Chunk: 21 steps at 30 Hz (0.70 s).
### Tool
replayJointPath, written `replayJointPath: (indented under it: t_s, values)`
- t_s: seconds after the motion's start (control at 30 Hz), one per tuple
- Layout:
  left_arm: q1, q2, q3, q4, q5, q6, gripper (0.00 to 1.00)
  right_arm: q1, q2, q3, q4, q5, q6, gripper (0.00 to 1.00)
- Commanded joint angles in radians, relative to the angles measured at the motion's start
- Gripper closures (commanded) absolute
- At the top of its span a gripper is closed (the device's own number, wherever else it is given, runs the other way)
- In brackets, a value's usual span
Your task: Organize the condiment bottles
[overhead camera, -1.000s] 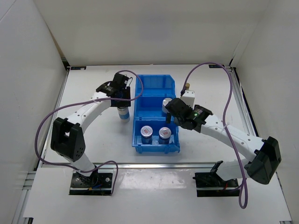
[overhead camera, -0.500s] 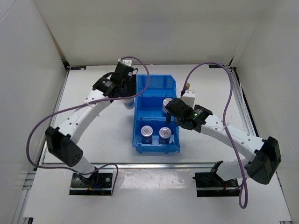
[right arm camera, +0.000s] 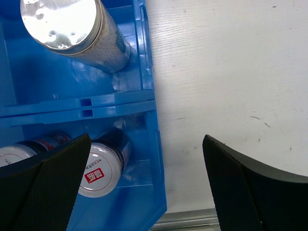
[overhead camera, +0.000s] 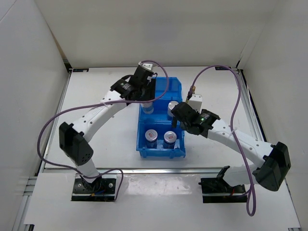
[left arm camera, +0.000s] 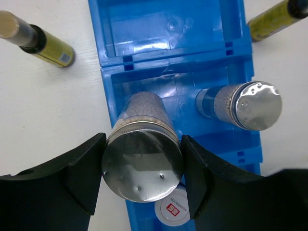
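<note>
Silver-lidded cylinder [left arm camera: 142,144] is hanging clamped in the left hand [left arm camera: 143,178] over the middle compartment of the bin [left arm camera: 108,91], beside its twin [left arm camera: 240,103], seemingly to pair like with like, while the right hand [right arm camera: 147,185] is gaping wide and empty by the bin's right wall.

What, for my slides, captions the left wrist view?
Left pincer holds a silver-lidded cylinder in the blue bin's middle compartment, beside its twin.

The left gripper [overhead camera: 146,97] hangs over the middle compartment of the big blue plastic three-compartment bin [overhead camera: 161,153], holding a white-and-blue cylinder [overhead camera: 148,108]. A second, silver-lidded cylinder [overhead camera: 172,106] stands there. Two short red-marked silver jars [overhead camera: 151,136] sit side by side in the near compartment.
</note>
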Motion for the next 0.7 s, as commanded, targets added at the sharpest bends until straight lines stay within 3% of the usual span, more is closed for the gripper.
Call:
replayJointPath:
  t_s: [0.0,0.2,0.23,0.4,0.5,0.53,0.57,0.67]
  values:
    - [-0.009,0.031,0.018,0.055,0.024,-0.01,0.86,0.004,-0.027,-0.002,0.009,0.042,0.025,0.0]
    - [-0.009,0.109,0.018,0.065,0.034,-0.019,0.76,0.004,-0.027,-0.002,0.009,0.042,0.034,0.0]
    - [-0.009,0.126,0.018,0.065,0.034,-0.019,0.69,0.004,-0.027,-0.002,0.009,0.042,0.034,0.0]
    - [-0.009,0.167,0.009,0.075,0.044,-0.028,0.55,-0.025,-0.018,-0.002,0.009,0.029,0.02,0.0]
    - [-0.009,0.167,0.0,0.075,0.044,-0.037,0.26,-0.036,-0.009,0.059,-0.039,0.019,-0.018,0.0]
    - [-0.009,0.154,0.0,0.075,0.044,-0.037,0.07,-0.036,-0.009,0.079,-0.06,0.044,-0.028,0.0]
    - [-0.009,0.145,0.0,0.075,0.044,-0.037,0.0,-0.036,-0.009,0.111,-0.091,0.059,-0.037,0.0]
    - [0.005,0.089,0.009,0.066,0.021,-0.014,0.0,-0.065,-0.038,0.15,-0.1,0.082,-0.142,0.0]
